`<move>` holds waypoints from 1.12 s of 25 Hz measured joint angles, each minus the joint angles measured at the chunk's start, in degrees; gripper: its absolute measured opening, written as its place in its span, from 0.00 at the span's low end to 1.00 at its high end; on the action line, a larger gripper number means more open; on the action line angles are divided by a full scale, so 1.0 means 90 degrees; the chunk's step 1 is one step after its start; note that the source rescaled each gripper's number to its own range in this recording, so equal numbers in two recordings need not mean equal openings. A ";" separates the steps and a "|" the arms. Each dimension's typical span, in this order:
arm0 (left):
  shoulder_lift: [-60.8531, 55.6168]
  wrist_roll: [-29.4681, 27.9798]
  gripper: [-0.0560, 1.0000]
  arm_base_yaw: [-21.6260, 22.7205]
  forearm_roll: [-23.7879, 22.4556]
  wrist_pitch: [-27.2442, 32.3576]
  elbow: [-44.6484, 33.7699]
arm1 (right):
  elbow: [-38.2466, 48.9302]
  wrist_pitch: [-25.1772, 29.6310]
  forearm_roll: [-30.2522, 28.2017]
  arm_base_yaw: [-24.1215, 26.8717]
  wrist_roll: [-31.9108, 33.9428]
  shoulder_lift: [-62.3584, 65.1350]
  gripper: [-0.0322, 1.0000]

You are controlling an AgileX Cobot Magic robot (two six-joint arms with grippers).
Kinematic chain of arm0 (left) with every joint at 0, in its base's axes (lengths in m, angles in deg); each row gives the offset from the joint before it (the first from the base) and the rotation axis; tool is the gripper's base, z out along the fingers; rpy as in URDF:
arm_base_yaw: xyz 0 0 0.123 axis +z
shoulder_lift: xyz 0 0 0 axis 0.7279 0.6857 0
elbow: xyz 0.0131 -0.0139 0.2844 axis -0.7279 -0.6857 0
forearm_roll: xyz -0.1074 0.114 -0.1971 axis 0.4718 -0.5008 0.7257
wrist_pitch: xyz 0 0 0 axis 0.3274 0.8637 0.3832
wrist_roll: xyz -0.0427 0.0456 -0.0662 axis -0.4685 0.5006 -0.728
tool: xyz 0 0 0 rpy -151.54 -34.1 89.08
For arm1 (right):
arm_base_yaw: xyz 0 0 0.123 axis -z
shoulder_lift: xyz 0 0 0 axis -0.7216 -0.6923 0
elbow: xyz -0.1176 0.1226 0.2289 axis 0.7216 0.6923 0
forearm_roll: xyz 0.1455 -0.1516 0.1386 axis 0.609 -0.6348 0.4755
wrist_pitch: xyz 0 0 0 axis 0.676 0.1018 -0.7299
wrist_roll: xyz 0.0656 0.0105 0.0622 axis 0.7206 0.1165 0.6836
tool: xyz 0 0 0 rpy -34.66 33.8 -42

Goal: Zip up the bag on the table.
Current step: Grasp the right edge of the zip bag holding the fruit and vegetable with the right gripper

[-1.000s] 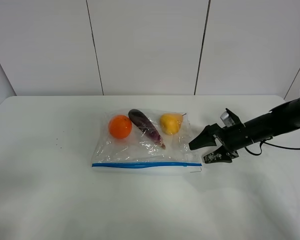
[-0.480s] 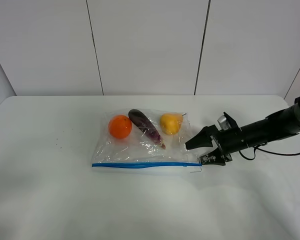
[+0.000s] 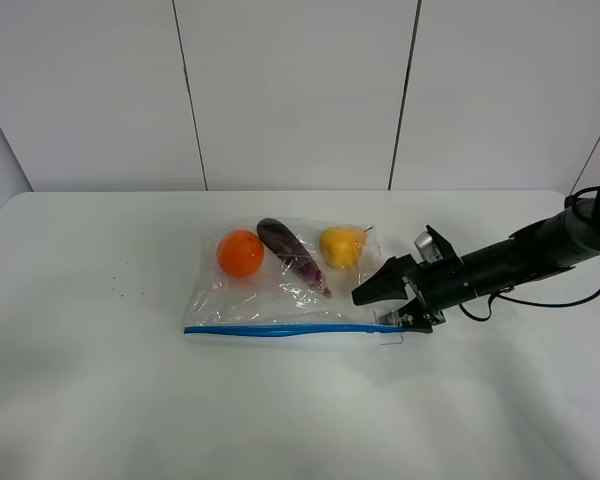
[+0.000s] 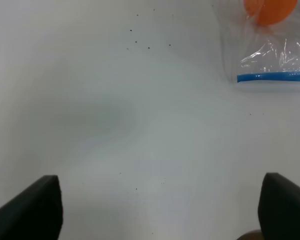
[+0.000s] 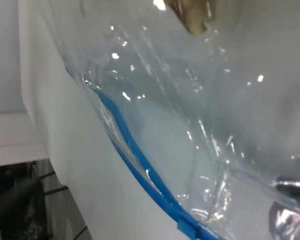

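Bags: one clear crinkly plastic zip bag (image 3: 280,298), lying flat near the middle of the large plain white smooth table (image 3: 100,390).
Zipper strips: one blue zipper strip (image 3: 280,329), running along the bag edge nearest the high camera.
Produce inside bag: three pieces, lying in a row along the far side of the bag, away from the strip.
Piece 1: round orange fruit (image 3: 240,253), sitting at the left end of the row.
Piece 2: long dark purple eggplant (image 3: 291,256), lying slanted in the middle, right beside the orange fruit.
Piece 3: yellow stemmed fruit (image 3: 340,247), sitting at the right end, just beside the eggplant.
Grippers: two, only one showing in the high view.
Right arm pose: black right arm (image 3: 520,258), stretching low over the table from the right edge toward the bag, nearly level.
Right gripper (image 3: 382,309): jaws standing spread, one finger riding over the bag's right end, the other sitting low at the strip's right corner; not pinching anything as far as can be told.
Right wrist view: filling up with wrinkled plastic and the strip at very close range.
Left gripper (image 4: 162,212): two black fingertips spread wide, hovering over bare table, holding nothing, well apart from the bag's left corner.
Specks: a few tiny dark specks (image 4: 140,42), dotting the table left of the bag.
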 joint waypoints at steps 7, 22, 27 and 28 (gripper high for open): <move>0.0000 0.0000 1.00 0.0000 0.0000 0.0000 0.0000 | 0.0000 -0.0022 -0.0097 0.0138 0.0000 0.0000 0.91; 0.0000 0.0000 1.00 0.0000 0.0000 0.0000 0.0000 | 0.0000 -0.0022 -0.0097 0.0182 0.0116 0.0000 0.47; 0.0000 0.0000 1.00 0.0000 0.0000 0.0000 0.0000 | 0.0000 -0.0022 -0.0115 0.0182 0.0138 0.0000 0.43; 0.0000 0.0000 1.00 0.0000 0.0000 0.0000 0.0000 | 0.0000 -0.0022 -0.0120 0.0182 0.0138 0.0000 0.40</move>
